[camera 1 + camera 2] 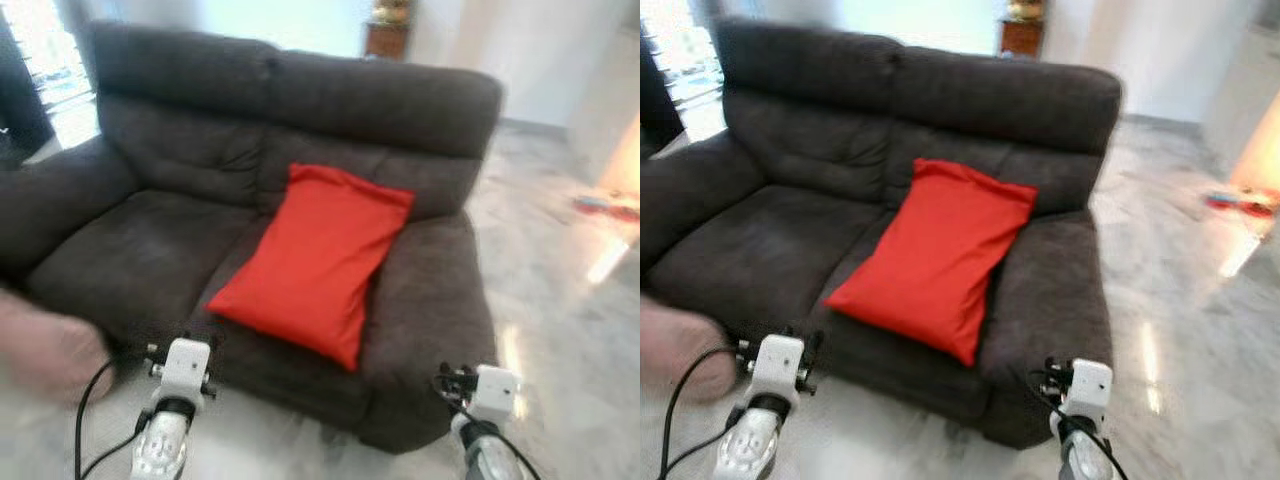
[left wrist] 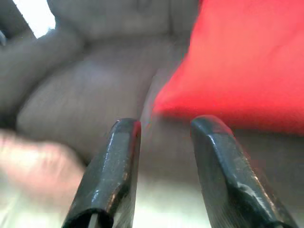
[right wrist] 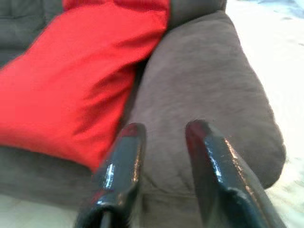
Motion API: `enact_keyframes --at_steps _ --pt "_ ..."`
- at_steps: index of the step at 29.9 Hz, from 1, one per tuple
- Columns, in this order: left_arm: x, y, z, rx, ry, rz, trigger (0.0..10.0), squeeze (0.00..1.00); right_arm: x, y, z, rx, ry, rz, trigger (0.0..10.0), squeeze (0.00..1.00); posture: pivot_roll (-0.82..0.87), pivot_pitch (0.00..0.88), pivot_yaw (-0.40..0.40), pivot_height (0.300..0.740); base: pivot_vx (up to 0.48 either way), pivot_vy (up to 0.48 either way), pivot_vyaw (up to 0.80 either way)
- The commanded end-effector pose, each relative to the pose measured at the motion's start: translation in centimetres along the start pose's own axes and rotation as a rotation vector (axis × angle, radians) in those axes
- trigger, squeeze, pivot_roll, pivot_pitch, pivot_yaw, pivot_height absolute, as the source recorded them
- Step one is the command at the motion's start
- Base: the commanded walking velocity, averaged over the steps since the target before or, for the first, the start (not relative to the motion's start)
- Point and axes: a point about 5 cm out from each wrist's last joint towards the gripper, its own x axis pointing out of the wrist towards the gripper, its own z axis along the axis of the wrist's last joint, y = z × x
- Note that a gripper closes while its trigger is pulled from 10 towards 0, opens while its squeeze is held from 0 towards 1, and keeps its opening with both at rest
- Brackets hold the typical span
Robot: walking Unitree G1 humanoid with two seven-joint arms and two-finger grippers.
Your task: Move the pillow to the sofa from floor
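A pale pinkish blur [image 1: 45,350] is seen at the sofa's [image 1: 150,250] left front, too smeared to be identified. The sofa's left arm is cut by the frame edge. A small reddish object [image 1: 605,205] on the floor cannot be resolved.

Two silver arms, white wrist housings, glossy black fingers.
The left arm [image 1: 165,440] is rounded silver metal with a boxy white wrist unit and trailing black cables; the right arm [image 1: 485,445] matches it. The left gripper [image 2: 164,137] and right gripper [image 3: 164,135] each carry two long, shiny black fingers.
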Motion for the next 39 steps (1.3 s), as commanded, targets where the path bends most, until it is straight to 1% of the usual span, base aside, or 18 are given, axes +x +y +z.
enact_keyframes --at_steps 1,3,4,5,7,8,9,10,11,14,15,16,22,25,27,31,33,39 --pt "1.0 0.3 0.5 -0.002 0.004 -0.003 10.0 0.0 -0.4 -0.9 -1.1 0.026 0.08 -0.05 10.0 0.0 0.12 0.0 -0.06 0.74 0.0 0.0 0.0" --pt "1.2 0.4 -0.1 0.001 0.041 -0.01 10.0 0.0 -0.5 -1.1 -1.5 0.028 0.121 -0.058 10.0 0.0 0.12 0.0 -0.057 0.74 0.0 0.0 0.0" --pt "1.3 0.6 -1.0 0.015 0.095 -0.024 10.0 0.0 -0.7 -1.3 -2.1 0.034 0.174 -0.07 10.0 0.0 0.12 0.0 -0.055 0.74 0.0 0.0 0.0" --pt "1.3 0.7 -1.4 0.021 0.116 -0.027 10.0 0.0 -0.7 -1.4 -2.4 0.041 0.192 -0.076 10.0 0.0 0.12 0.0 -0.055 0.74 0.0 0.0 0.0" --pt "1.3 1.0 -2.1 0.013 0.158 -0.022 10.0 0.0 -0.9 -1.4 -2.8 0.038 0.23 -0.079 10.0 0.0 0.11 0.0 -0.054 0.74 0.0 0.0 0.0" --pt "1.2 1.3 -2.8 0.0 0.205 -0.017 10.0 0.0 -1.2 -1.3 -3.5 0.021 0.281 -0.079 10.0 0.0 0.11 0.0 -0.053 0.74 0.0 0.0 0.0" --pt "1.1 1.3 -3.2 -0.002 0.226 -0.018 10.0 0.0 -1.3 -1.3 -3.7 0.018 0.3 -0.081 10.0 0.0 0.12 0.0 -0.053 0.74 0.0 0.0 0.0" --pt "0.8 1.5 -3.8 0.014 0.267 -0.026 10.0 0.0 -1.6 -1.3 -4.2 0.015 0.333 -0.081 10.0 0.0 0.12 0.0 -0.053 0.74 0.0 0.0 0.0" --pt "0.7 1.5 -4.1 0.019 0.283 -0.028 10.0 0.0 -1.7 -1.2 -4.4 0.012 0.346 -0.079 10.0 0.0 0.12 0.0 -0.05 0.74 0.0 0.0 0.0" --pt "-0.2 1.4 -5.8 0.019 0.378 -0.05 10.0 0.0 -2.4 -1.1 -5.5 0.017 0.42 -0.092 10.0 0.0 0.12 0.0 -0.054 0.74 0.0 0.0 0.0" --pt "-0.2 1.4 -5.8 0.019 0.378 -0.05 10.0 0.0 -2.4 -1.1 -5.5 0.017 0.42 -0.092 10.0 0.0 0.12 0.0 -0.054 0.74 0.0 0.0 0.0" --pt "-0.6 1.3 -6.4 0.027 0.417 -0.058 10.0 0.0 -2.8 -1.2 -6.0 0.019 0.455 -0.101 10.0 0.0 0.12 0.0 -0.055 0.74 0.0 0.0 0.0" --pt "-2.1 1.2 -8.2 0.027 0.531 -0.064 10.0 0.0 -4.6 -1.9 -8.0 -0.028 0.585 -0.137 10.0 0.0 0.13 0.0 -0.053 0.74 0.0 0.0 0.0" --pt "-2.3 1.2 -8.5 0.018 0.547 -0.064 10.0 0.0 -5.3 -2.4 -8.5 -0.03 0.618 -0.16 10.0 0.0 0.13 0.0 -0.045 0.74 0.0 0.0 0.0" --pt "-2.6 1.3 -8.7 0.031 0.565 -0.079 10.0 0.0 -6.0 -2.7 -9.2 -0.028 0.67 -0.179 10.0 0.0 0.13 0.0 -0.039 0.74 0.0 0.0 0.0" --pt "-2.9 1.4 -9.0 0.044 0.58 -0.086 10.0 0.0 -6.9 -2.6 -10.0 -0.059 0.745 -0.174 10.0 0.0 0.12 0.0 -0.016 0.74 0.0 0.0 0.0" --pt "-3.0 1.4 -9.1 0.046 0.585 -0.087 10.0 0.0 -7.1 -2.6 -10.2 -0.05 0.755 -0.186 10.0 0.0 0.12 0.0 -0.009 0.74 0.0 0.0 0.0" --pt "-3.0 1.5 -9.2 0.068 0.591 -0.108 10.0 0.0 -7.3 -2.6 -10.4 -0.083 0.756 -0.193 10.0 0.0 0.1 0.0 0.007 0.74 0.0 0.0 0.0"
